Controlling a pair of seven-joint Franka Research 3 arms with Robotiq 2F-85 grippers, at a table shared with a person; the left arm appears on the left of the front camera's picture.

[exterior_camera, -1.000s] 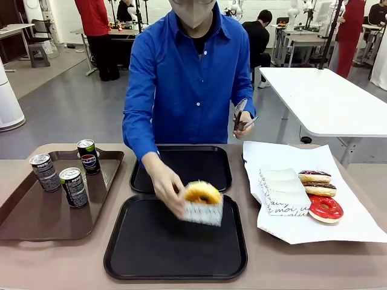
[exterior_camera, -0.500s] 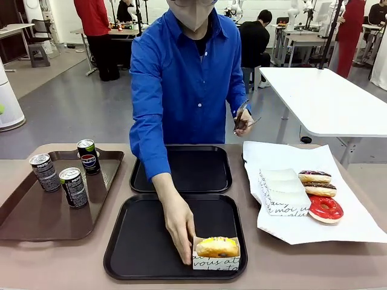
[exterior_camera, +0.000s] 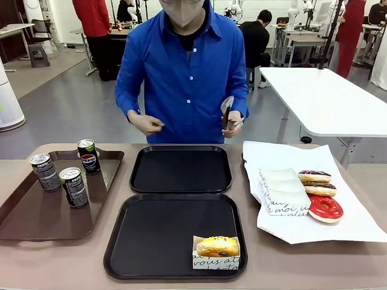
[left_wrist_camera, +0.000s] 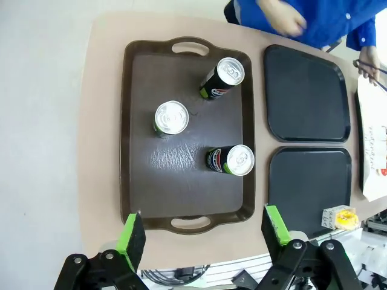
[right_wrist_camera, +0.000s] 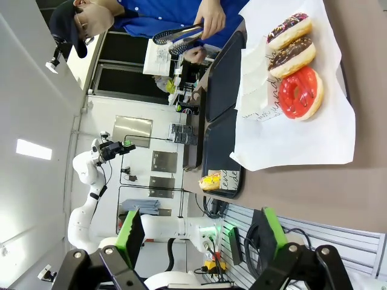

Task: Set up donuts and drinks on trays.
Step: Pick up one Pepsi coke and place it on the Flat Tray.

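On the table (exterior_camera: 60, 263), a tray (exterior_camera: 157, 241) holds one donut (exterior_camera: 217, 246).

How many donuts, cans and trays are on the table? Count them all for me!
Donuts: 4 (one yellow, two chocolate-topped, one red)
Drink cans: 3
Black trays: 3
Brown tray: 1
Total: 11
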